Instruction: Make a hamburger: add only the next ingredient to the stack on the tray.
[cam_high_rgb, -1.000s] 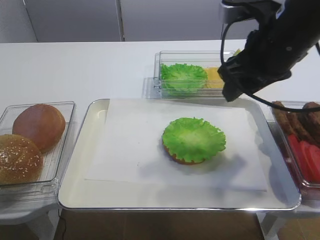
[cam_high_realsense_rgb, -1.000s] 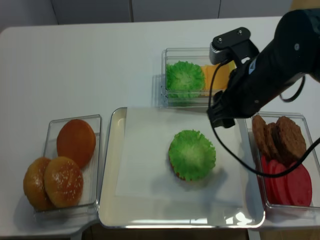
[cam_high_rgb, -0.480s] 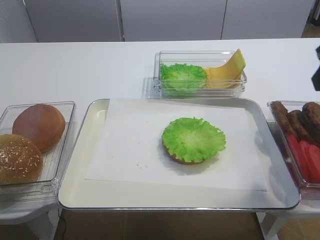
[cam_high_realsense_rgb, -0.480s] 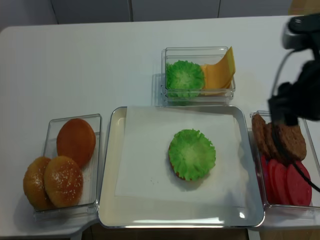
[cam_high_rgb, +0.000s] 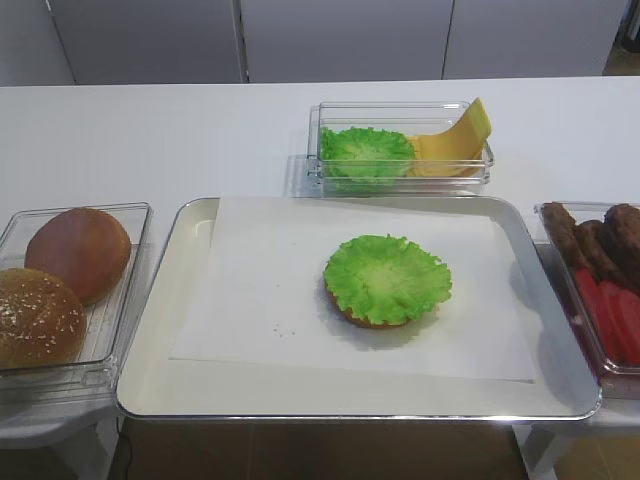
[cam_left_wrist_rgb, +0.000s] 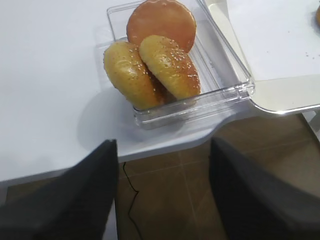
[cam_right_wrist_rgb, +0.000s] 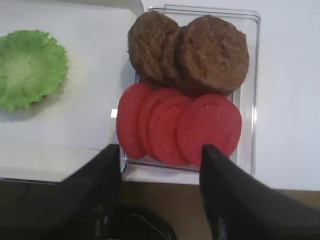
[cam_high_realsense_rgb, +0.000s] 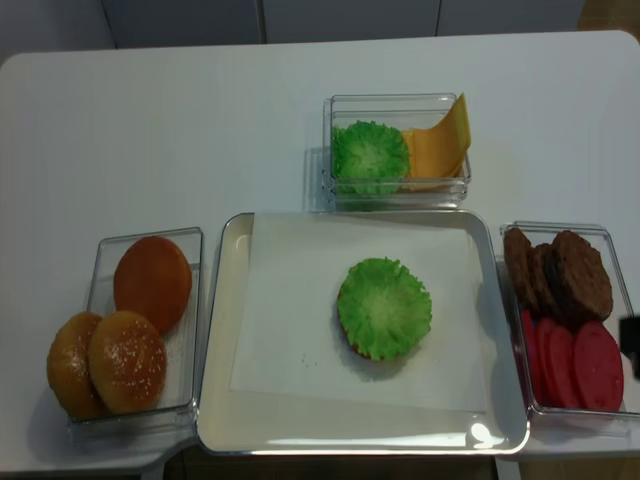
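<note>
Green lettuce leaf (cam_high_rgb: 387, 278): lies ruffled-edge up on the bun half (cam_high_rgb: 352, 314), covering it almost wholly; only a brown rim shows at the near-left edge.
Stack position: near the middle of the white paper sheet (cam_high_rgb: 260, 300), on the silver tray (cam_high_rgb: 160, 290).
Far tub (cam_high_rgb: 400, 110): holds more lettuce (cam_high_rgb: 365, 152) and a yellow-orange cheese slice (cam_high_rgb: 455, 145) leaning on the right wall.
Left tub (cam_high_realsense_rgb: 105, 250): brown bun halves, two of them seeded.
Right tub (cam_right_wrist_rgb: 250, 90): brown patties (cam_right_wrist_rgb: 200, 52) behind overlapping red tomato slices (cam_right_wrist_rgb: 180, 125).
Right gripper (cam_right_wrist_rgb: 160, 200): jaws apart, empty, hanging over the near end of the right tub.
Left gripper (cam_left_wrist_rgb: 162, 195): fingers spread, empty, near the bun tub's corner.
Writing: no brand, label or lettering can be read on anything.
</note>
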